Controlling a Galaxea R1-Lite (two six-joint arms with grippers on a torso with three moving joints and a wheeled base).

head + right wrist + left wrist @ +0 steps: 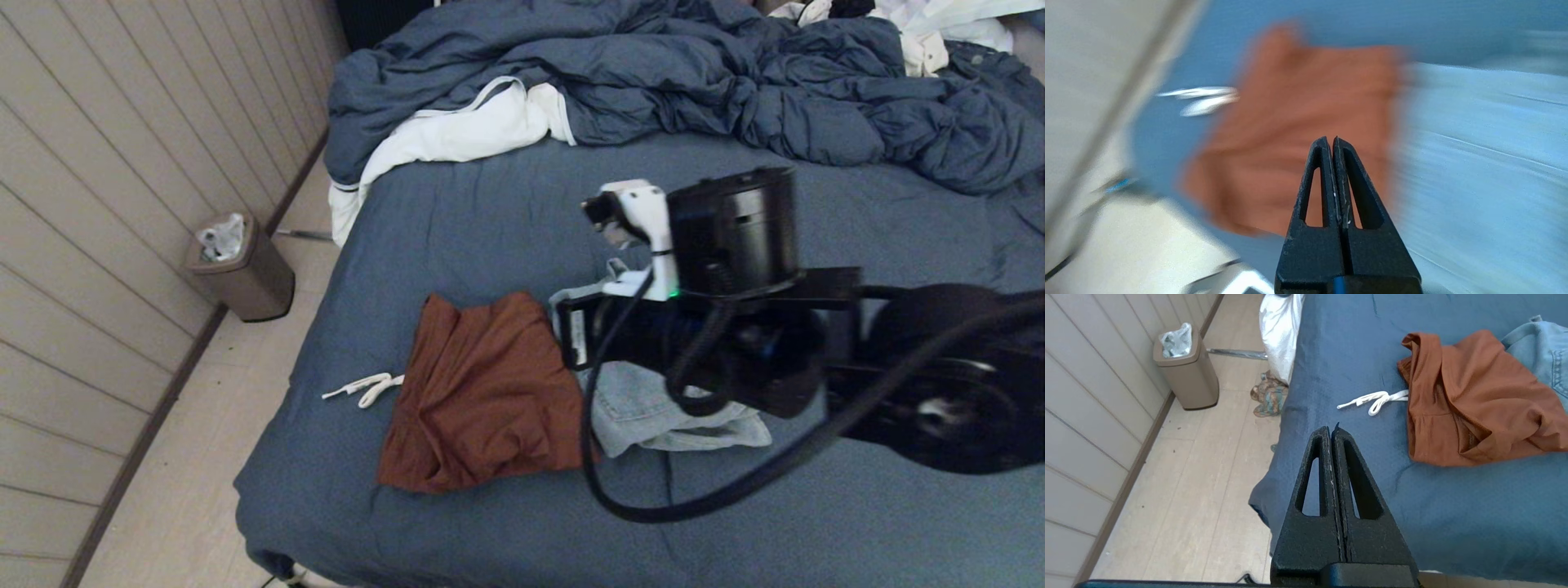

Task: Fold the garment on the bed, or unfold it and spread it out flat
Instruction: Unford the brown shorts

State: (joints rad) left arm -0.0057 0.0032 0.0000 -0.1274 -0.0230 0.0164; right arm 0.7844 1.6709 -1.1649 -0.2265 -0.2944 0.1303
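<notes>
Nearest us, our left gripper hangs by the near-left edge of the slate-blue sheeted bed, fingers pressed together and empty. Our right gripper, likewise pinched closed on nothing, hovers above the rumpled rust-brown cloth garment, which lies near-left beside a pale denim piece. Farther off lies the heaped dark blue duvet.

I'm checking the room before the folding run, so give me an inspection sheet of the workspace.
Surface: bed, slate-blue sheet, rumpled duvet at the far end.
Job's things: rust-brown garment crumpled, white drawstring trailing; pale denim garment beside it, touching.
Clutter: white clothes on the duvet.
Tools: left tool shut, over the bed's edge; right tool shut, above the rust-brown garment.
Cables: black cable looping off the right arm.
Surroundings: bin by the panelled wall.
</notes>
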